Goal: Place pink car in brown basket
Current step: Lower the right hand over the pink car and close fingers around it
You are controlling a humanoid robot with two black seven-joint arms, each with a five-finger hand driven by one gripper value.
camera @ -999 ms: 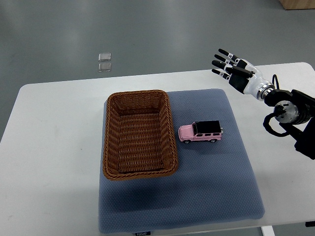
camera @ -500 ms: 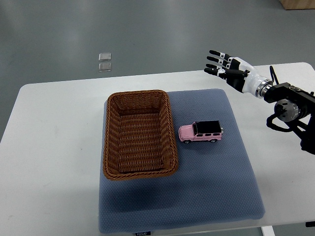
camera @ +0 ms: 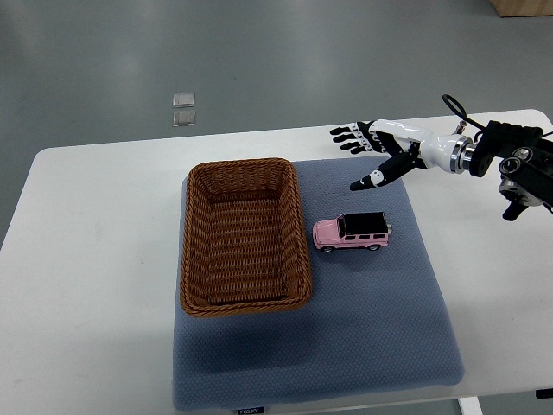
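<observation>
A pink toy car with a black roof lies on the blue-grey mat, just right of the brown wicker basket. The basket holds nothing. My right hand comes in from the right edge and hovers above the mat's far edge, up and slightly right of the car. Its fingers are spread, the thumb points down toward the car, and it holds nothing. It does not touch the car. The left arm is out of view.
The mat lies on a white table. Two small clear squares lie on the grey floor beyond the table's far edge. A wooden corner shows at the top right.
The right hand has moved left and a little nearer, from beyond the table's far right toward the car, and has turned with its thumb swung down. The car and basket have not moved.
</observation>
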